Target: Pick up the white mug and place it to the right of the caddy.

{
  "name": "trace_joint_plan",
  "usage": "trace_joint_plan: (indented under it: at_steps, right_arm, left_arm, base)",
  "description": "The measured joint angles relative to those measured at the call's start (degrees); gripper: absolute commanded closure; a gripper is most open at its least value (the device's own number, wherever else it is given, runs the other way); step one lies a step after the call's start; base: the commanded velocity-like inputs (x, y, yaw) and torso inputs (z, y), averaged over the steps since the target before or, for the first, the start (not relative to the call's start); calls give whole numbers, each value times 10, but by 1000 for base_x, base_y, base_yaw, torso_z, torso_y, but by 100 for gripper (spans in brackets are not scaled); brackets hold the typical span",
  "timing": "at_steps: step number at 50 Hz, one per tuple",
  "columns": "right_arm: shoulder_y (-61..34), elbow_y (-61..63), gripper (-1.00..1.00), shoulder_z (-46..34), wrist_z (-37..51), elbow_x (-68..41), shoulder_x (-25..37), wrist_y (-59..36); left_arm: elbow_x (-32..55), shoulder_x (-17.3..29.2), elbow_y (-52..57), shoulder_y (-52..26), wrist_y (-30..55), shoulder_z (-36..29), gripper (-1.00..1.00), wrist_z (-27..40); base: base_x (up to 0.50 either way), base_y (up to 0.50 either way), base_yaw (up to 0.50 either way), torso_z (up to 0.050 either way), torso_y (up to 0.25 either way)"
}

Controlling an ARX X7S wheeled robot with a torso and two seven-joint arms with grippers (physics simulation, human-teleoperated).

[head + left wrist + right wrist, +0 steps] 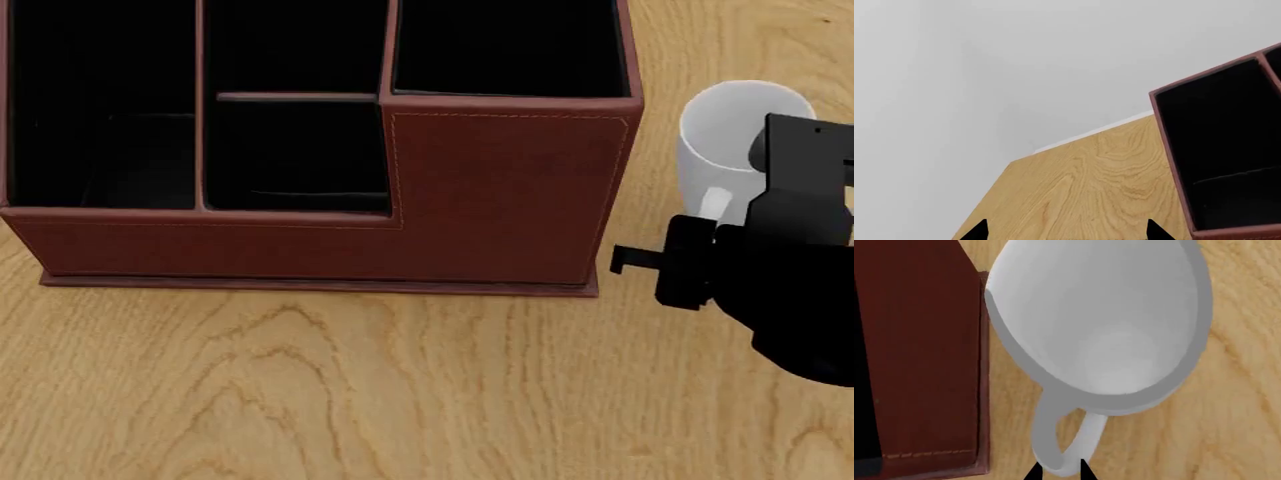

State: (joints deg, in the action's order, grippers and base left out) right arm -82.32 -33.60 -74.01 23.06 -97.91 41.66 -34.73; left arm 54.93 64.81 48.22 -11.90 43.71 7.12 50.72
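While the left pincer [1066, 232] gapes empty, the right pincer [1057, 471] pinches the white mug [727, 140] handle.

The right arm [787, 290] is matte black throughout, built of blocky, angular housings with a small bracket jutting from its side. Each wrist view shows only two black pointed fingertips [1157, 231] (the right pair [1033, 473] set close together), unmarked.

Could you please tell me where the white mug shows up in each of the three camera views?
Head view: white mug at the right edge, beside the caddy, partly behind the right arm.
Right wrist view: mug fills the frame, handle at the fingertips.
Left wrist view: not in it.
Shared landmark: the caddy, in every view.
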Motion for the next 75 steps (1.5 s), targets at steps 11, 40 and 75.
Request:
trace_joint_plan:
  at_steps: [11,40,75]
  right_arm:
    - [15,-34,100,-6,-20,8,-20,9]
    - [43,-47,-100,-2,-39,9,-25,23]
    - [5,192,-100,41,101,-27,86,-17]
  left_arm:
    - [-2,1,1,7,-1,5,-100,0]
    - [-1,1,4,13,-2,12,-100,0]
    - [-3,-2,8,37,-11,31,-100,-4]
  base:
    - [0,0,0,0,0]
    - [3,0,3,0,-4]
    - [0,0,0,0,0]
